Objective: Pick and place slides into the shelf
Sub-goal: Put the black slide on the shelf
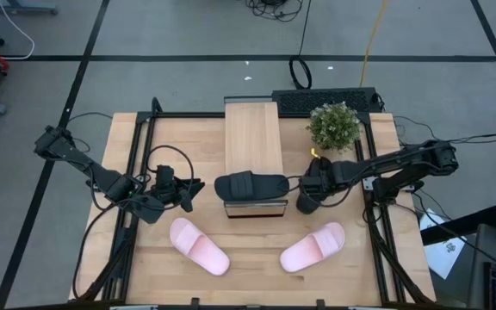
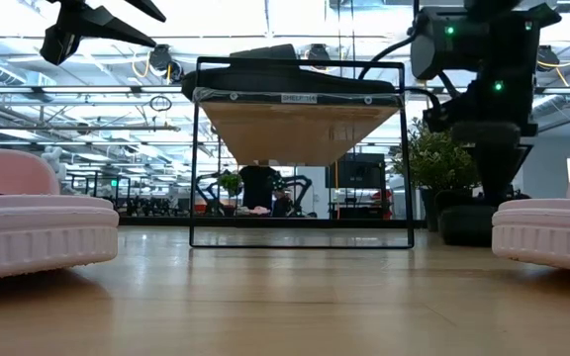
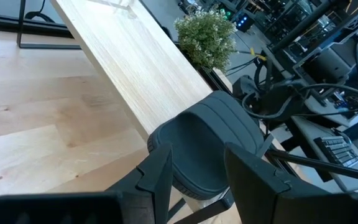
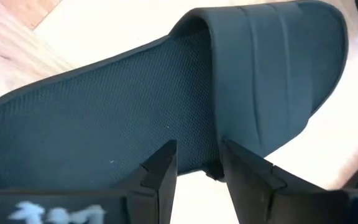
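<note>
Black slide on the shelf: one black slide (image 1: 251, 185) lies on the near end of the shelf (image 1: 252, 138) plank, its long axis running across the plank — at right angles to the shelf's own length — with one end toward each arm.

Right gripper: the right gripper (image 1: 303, 184) sits right of the shelf and below the plank, low over the other black slide on the table; in the right wrist view its fingers (image 4: 160, 169) straddle the slide's edge beside the strap, one on either side, so I judge it is about to grip that slide — though real contact is hard to confirm.

Left gripper: the left gripper (image 1: 191, 189) hangs just beside the shelf's left edge, pointed at the shelf slide's left end; its fingers (image 3: 157, 177) stand apart with nothing between them, and the slide shows just beyond their tips.

Pink slides: two pink slides (image 1: 199, 246) (image 1: 313, 247) lie on the table (image 1: 136, 258) nearer the front edge, one on each arm's side, both angled toward the middle and well apart from each other.

Second black slide: the other black slide sits on the table under the right gripper.

Deciding relation: the slide lies crosswise between the two grippers, and the right one is at the other black slide on the table — so picking that one up is likely the right arm's job.

Nearer arm for the next slide: the left arm is free and the left pink slide lies near it, toward the front.
</note>
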